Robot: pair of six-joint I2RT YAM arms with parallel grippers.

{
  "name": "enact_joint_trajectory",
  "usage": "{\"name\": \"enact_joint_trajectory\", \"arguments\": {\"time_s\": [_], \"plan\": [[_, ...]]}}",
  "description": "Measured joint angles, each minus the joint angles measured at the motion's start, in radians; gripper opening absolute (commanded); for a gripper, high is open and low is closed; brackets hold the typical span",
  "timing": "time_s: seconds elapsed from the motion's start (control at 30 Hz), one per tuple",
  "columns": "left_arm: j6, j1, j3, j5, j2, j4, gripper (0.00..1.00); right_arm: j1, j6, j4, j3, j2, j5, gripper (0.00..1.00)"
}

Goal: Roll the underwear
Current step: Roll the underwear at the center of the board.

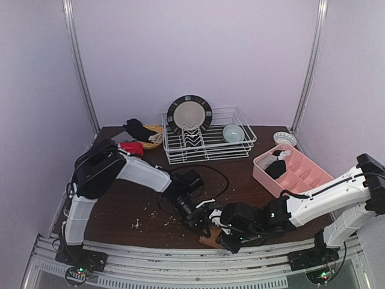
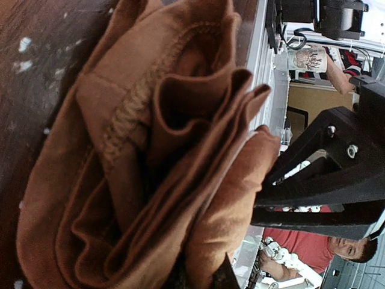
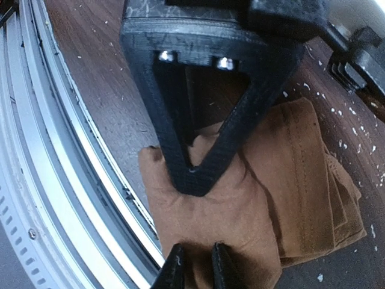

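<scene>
The tabletop (image 1: 240,174) is dark brown wood, dusted with pale crumbs, and closed in by plain lilac walls. A ribbed metal rail (image 1: 180,265) runs along its near edge at the bottom of the overhead frame. At upper centre stands a white wire rack (image 1: 228,153) holding a dark-rimmed plate (image 1: 189,113) and a pale bowl (image 1: 233,133). A pink tray (image 1: 301,174) sits at the right. At upper left lies a heap of other underwear (image 1: 135,129), black, grey and red.

The brown underwear (image 1: 210,239) lies at lower centre of the overhead frame, right by the rail, and both my arms meet over it. My left end effector (image 1: 201,224) is closed. In its wrist view the brown cloth (image 2: 150,168) fills the frame in stacked folds that gather at my fingertips at the bottom edge, so I read it as pinching the garment. From my right wrist, one black left finger (image 3: 180,138) comes down from the top of the frame, its tip touching the cloth (image 3: 240,223).

My right end effector (image 3: 197,271) shows at the bottom edge of that view. Its fingertips (image 3: 174,271) are nearly together, with brown cloth in the narrow gap between them.

Past the table edge, at the lower right of the left wrist view, a person in red (image 2: 313,247) is visible.
</scene>
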Motion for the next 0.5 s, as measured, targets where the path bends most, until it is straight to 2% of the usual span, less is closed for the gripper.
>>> {"name": "enact_joint_trajectory", "arguments": {"time_s": [0.13,0.3,0.37,0.5], "plan": [[0.001,0.001,0.023,0.0,0.013,-0.035,0.0,0.003,0.024,-0.011,-0.016,-0.037,0.0,0.38],[0.011,0.002,0.058,-0.001,0.03,-0.094,0.0,0.016,-0.025,-0.114,0.013,-0.119,0.006,0.59],[0.014,0.002,0.066,-0.003,0.033,-0.106,0.0,0.023,-0.057,-0.147,0.063,-0.112,0.012,0.63],[0.021,0.002,0.083,-0.006,0.042,-0.135,0.0,0.042,-0.122,-0.169,0.156,-0.052,0.019,0.66]]}}
